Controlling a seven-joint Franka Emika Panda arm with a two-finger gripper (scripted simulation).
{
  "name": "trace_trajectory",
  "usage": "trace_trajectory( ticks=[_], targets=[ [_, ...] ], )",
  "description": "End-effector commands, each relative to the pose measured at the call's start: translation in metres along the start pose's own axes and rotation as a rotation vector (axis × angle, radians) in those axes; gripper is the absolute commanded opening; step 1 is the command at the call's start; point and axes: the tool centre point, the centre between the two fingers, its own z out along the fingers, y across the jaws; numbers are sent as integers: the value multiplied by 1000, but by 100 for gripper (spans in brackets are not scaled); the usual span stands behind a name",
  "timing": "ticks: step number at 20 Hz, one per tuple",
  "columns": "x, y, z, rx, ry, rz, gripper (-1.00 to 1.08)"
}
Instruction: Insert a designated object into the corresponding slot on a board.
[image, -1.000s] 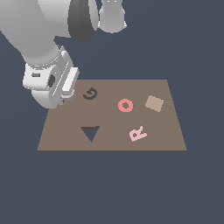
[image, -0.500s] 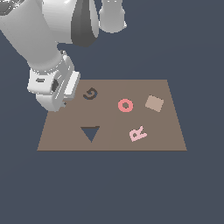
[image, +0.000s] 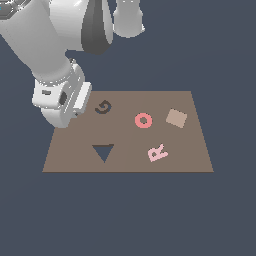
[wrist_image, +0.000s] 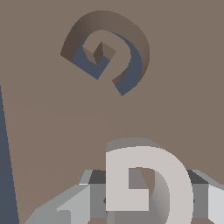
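Over the board's (image: 125, 162) corner at the exterior view's left, the gripper (wrist_image: 131, 197) grasps the grey letter G (wrist_image: 146, 183), clear of the surface. Just rightward lies the G-shaped slot (image: 103, 107), bare board all round it, then triangular cut-out (image: 103, 152), pink ring (image: 143, 120), letter R (image: 158, 152), tan tile (image: 176, 118).

The arm's wrist has swung closer to the G-shaped slot (image: 103, 107), its body more upright; the claw (wrist_image: 144, 197) carrying the grey letter G (wrist_image: 146, 183) has come just beside it.
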Motion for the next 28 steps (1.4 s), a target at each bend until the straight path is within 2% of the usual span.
trace_trajectory(
  ticks=[1, 9, 15, 21, 28],
  targets=[
    [0, 0, 1, 1, 0, 0, -100],
    [0, 0, -3, 1, 0, -4, -100],
    [6, 2, -3, 1, 0, -63, -100],
    [19, 4, -4, 1, 0, -193, -100],
    [43, 3, -6, 0, 0, -435, -100]
  ],
)
